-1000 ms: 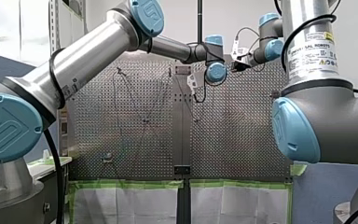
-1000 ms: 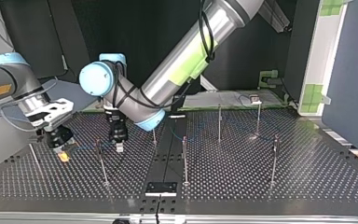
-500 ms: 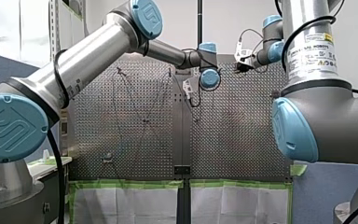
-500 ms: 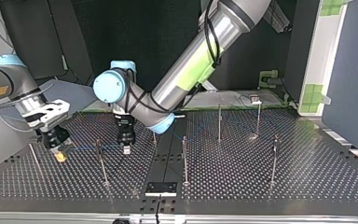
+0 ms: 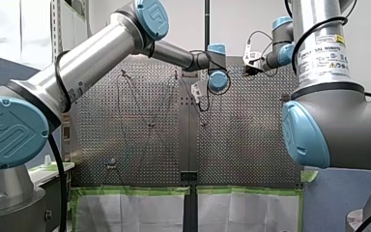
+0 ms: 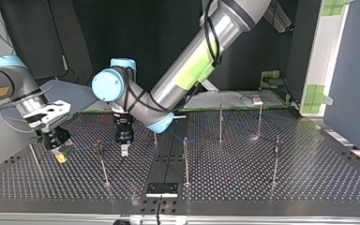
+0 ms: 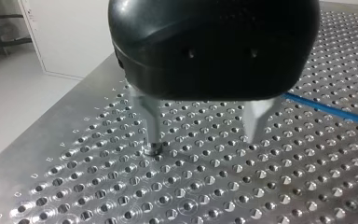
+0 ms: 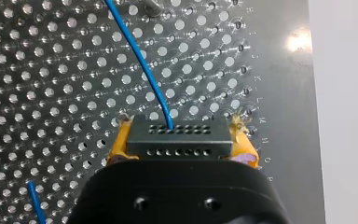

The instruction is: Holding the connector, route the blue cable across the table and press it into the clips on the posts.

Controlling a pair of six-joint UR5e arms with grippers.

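**Left arm edges over, connector point(image 8: 179, 137) held fast**

Since a second ago the left arm's wrist has swung a little further from the right arm's fingers point(image 8: 121, 140) in the top view. The left arm's fingers point(image 7: 148, 116) have dipped closer to the counter point(image 6: 262, 187). And the right arm? Barely budged. Its yellow-padded fingers are clamped tight on the black connector, one pad at each end. The blue cable point(image 8: 140, 60) shoots straight out ahead of them and runs low toward the nearest of the posts point(image 6: 102, 164). Over at the other arm, the metal fingers hang wide apart with nothing between them. The cable passes just beside them, not between.

Now the tricky bit, as I read it: seating the cable in a clip. The right arm should keep gentle tension so the run lies straight over the post top. The open fingers should then come down on the cable right beside the post and press squarely. Too far out, and it will likely just sag. The clips themselves are too small for me to make out.

Writing? The silver arm's sticker point(image 5: 323, 53) in the front view reads UNIVERSAL ROBOTS. Stamped letters run along the counter edge beside the right arm's fingers, with L, M, N, O among them.
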